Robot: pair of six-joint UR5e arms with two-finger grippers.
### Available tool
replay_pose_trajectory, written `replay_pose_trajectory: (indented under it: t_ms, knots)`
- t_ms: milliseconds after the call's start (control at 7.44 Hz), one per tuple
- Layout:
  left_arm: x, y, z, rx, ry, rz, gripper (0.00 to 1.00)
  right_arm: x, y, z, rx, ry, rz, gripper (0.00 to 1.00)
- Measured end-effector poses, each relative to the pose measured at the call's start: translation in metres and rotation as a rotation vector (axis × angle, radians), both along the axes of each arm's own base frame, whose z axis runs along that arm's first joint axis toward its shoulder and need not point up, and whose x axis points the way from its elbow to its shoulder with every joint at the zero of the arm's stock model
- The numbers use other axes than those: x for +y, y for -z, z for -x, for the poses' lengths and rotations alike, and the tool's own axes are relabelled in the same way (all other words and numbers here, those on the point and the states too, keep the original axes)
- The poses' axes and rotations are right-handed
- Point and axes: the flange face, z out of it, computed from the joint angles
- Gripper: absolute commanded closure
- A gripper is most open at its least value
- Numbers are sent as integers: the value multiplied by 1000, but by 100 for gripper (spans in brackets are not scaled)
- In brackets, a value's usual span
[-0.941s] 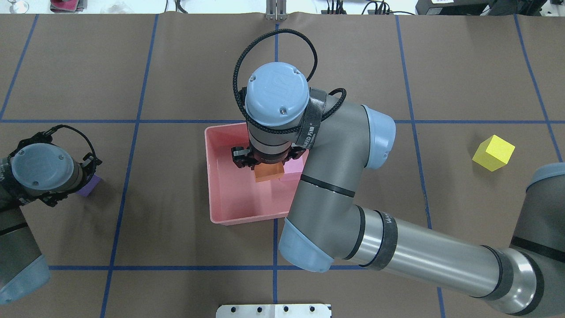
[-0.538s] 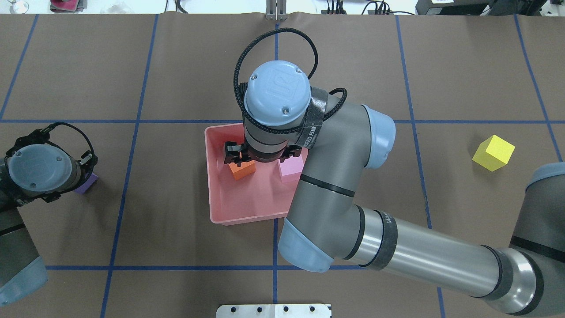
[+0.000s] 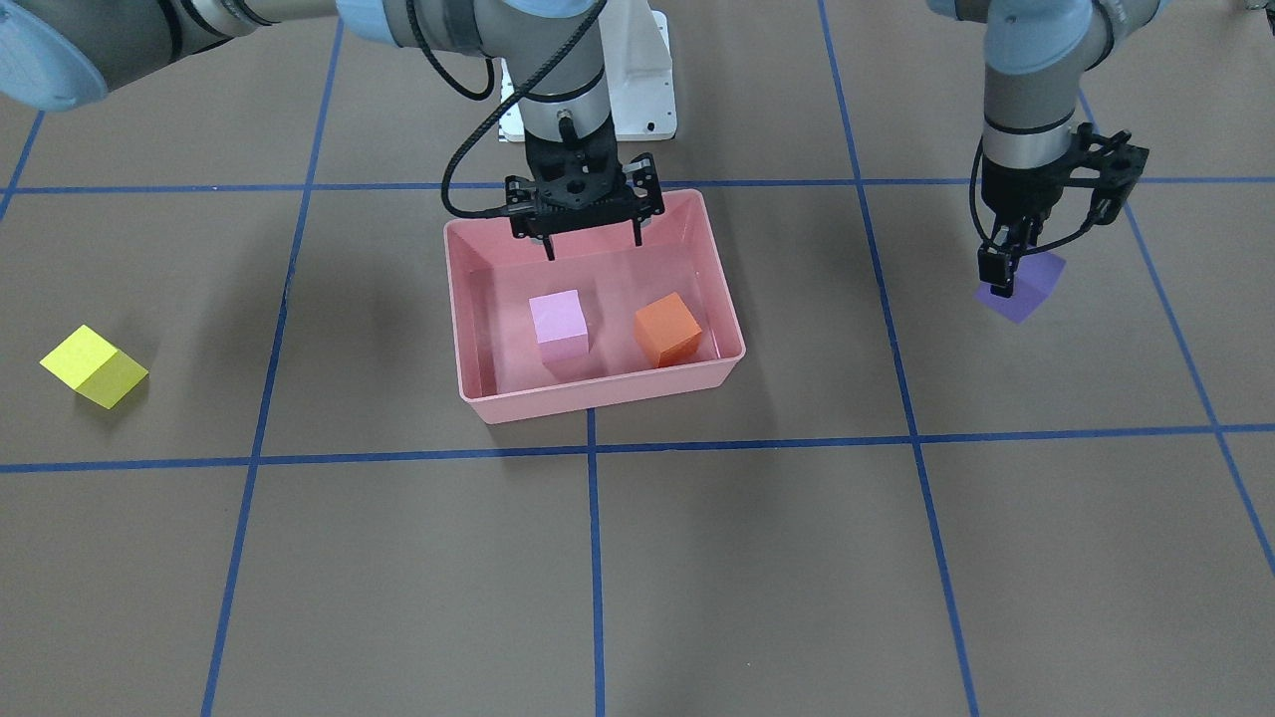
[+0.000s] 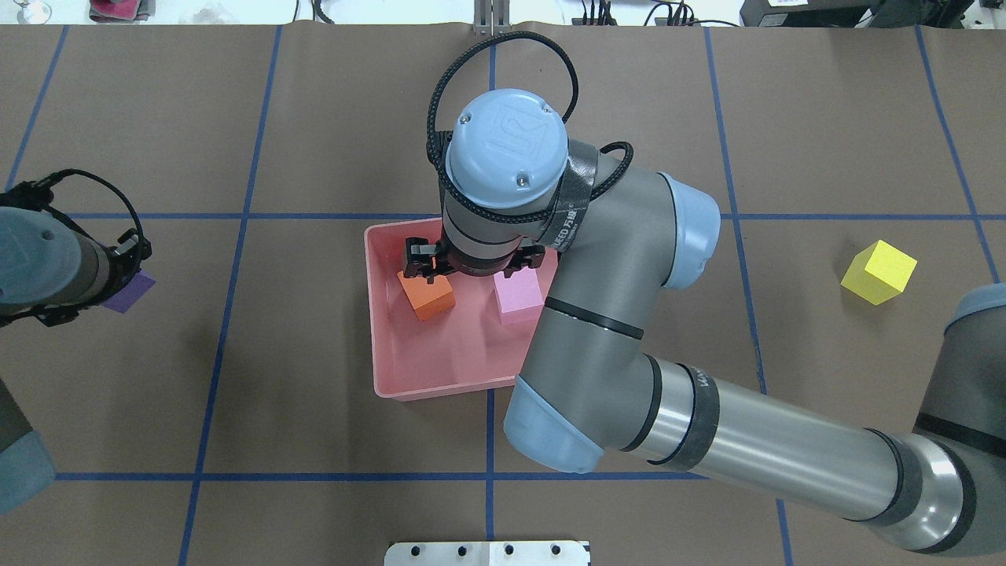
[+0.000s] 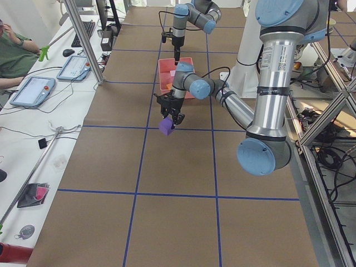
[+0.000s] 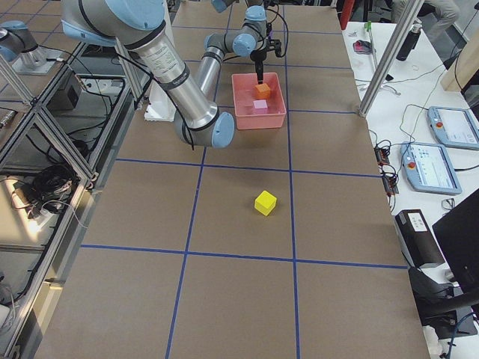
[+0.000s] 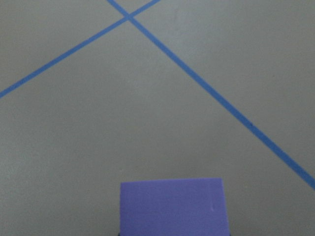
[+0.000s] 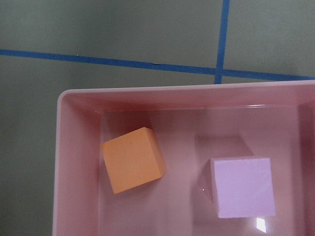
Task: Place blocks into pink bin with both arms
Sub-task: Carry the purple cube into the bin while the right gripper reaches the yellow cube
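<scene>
The pink bin (image 3: 598,400) stands mid-table; it also shows in the overhead view (image 4: 440,387). The orange block (image 3: 667,330) and the light pink block (image 3: 558,321) lie apart on its floor, both also in the right wrist view (image 8: 133,160) (image 8: 242,187). My right gripper (image 3: 593,244) is open and empty above the bin. My left gripper (image 3: 1001,279) is shut on the purple block (image 3: 1028,286) and holds it above the table, far from the bin; the purple block fills the bottom of the left wrist view (image 7: 172,206). The yellow block (image 4: 879,272) sits alone on the table.
The white base mount (image 3: 637,90) lies just behind the bin on the robot's side. Blue tape lines grid the brown table. My right arm's elbow (image 4: 597,346) overhangs the bin's right side. A side bench with tablets (image 6: 449,127) runs along the far table edge.
My right gripper carried the orange block leftward in the bin, let it go and rose. My left gripper moved up and away with the purple block in it.
</scene>
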Motion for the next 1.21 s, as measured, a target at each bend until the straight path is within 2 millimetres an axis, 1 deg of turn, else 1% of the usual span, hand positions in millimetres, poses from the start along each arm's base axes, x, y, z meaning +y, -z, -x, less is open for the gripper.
replay_pose_trajectory:
  t_ms: [134, 269, 403, 538, 672, 807, 941, 1076, 1210]
  knots:
    - [-13, 45, 3, 39, -20, -8, 100, -23, -25, -30, 34, -22, 19, 0]
    - [-21, 97, -4, 67, -48, -20, 100, -49, -55, -65, 67, -14, 14, 0]
    - [-20, 146, -20, 91, -92, -38, 100, -72, -85, -102, 87, 13, 3, 0]
    - [-5, 179, -48, 110, -158, -59, 100, -87, -112, -138, 96, 44, -10, 0]
    - [19, 197, -88, 105, -231, -87, 100, -94, -135, -167, 102, 70, -25, 0]
    - [35, 214, -127, 89, -279, -123, 100, -98, -158, -191, 116, 99, -47, 0]
    - [41, 236, -161, 80, -309, -147, 100, -102, -184, -214, 144, 151, -93, 0]
    - [47, 253, -185, 82, -333, -161, 100, -106, -211, -238, 179, 216, -148, 0]
    - [59, 263, -202, 85, -367, -174, 100, -109, -238, -261, 209, 275, -190, 0]
